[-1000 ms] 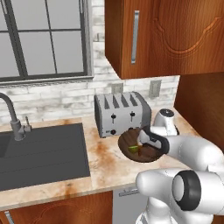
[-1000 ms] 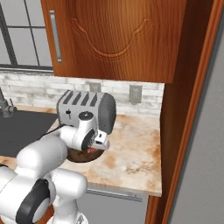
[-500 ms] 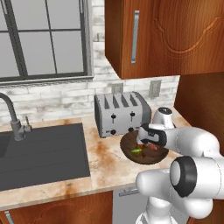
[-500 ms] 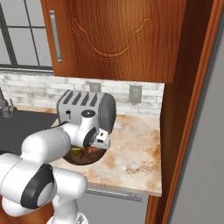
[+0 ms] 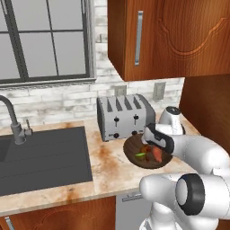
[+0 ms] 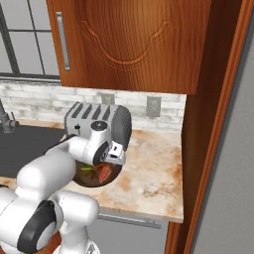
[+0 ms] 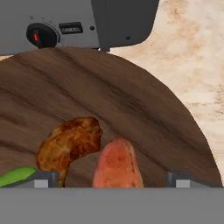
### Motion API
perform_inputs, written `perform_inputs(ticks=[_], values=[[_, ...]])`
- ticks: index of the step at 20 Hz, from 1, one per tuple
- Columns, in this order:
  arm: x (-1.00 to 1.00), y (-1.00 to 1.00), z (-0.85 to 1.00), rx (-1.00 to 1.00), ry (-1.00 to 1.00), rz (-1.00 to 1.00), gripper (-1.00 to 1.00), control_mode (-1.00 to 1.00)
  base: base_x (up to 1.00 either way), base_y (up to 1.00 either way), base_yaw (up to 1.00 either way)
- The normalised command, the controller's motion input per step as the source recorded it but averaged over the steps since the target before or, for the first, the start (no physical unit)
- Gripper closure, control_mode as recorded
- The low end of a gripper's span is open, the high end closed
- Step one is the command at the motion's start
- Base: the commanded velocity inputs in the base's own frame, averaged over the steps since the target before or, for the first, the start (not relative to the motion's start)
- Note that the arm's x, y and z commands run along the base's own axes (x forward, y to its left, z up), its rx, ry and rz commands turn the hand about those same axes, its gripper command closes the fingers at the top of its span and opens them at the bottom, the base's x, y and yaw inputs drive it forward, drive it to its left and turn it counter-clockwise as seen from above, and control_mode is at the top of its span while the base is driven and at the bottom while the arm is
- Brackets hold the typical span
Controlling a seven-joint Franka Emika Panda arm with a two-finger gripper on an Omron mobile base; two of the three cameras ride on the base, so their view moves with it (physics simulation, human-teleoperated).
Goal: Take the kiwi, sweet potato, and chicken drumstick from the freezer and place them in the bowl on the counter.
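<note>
Wooden bowl (image 7: 131,109) holding drumstick (image 7: 68,144), sweet potato (image 7: 117,166), kiwi (image 7: 15,177) — hand view, gripper (image 7: 113,178) spread wide, empty.

Arm: white, bent forward and low; gripper (image 7: 113,178): pointing down, jaws spread wide, nothing between them

Silver toaster (image 5: 123,117) beside dark sink (image 5: 40,157).

Dark-brown grained bowl (image 7: 131,109), bright-green kiwi (image 7: 15,176)
</note>
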Motion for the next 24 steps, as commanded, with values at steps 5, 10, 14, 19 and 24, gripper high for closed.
perform_inputs(ticks=[5,10,14,19,24], values=[[-0.42,0.06,0.85,-0.01,-0.08,0.00,-1.00,-1.00,0.00,0.00,0.00],[-0.79,0.31,0.75,-0.03,-0.07,0.00,-1.00,-1.00,0.00,0.00,0.00],[-0.80,0.57,0.71,-0.04,-0.07,0.00,-1.00,-1.00,0.00,0.00,0.00],[-0.50,0.30,0.83,-0.02,-0.03,0.00,-1.00,-1.00,0.00,0.00,0.00],[-0.48,0.00,0.87,0.00,-0.01,0.00,-1.00,-1.00,0.00,0.00,0.00]])
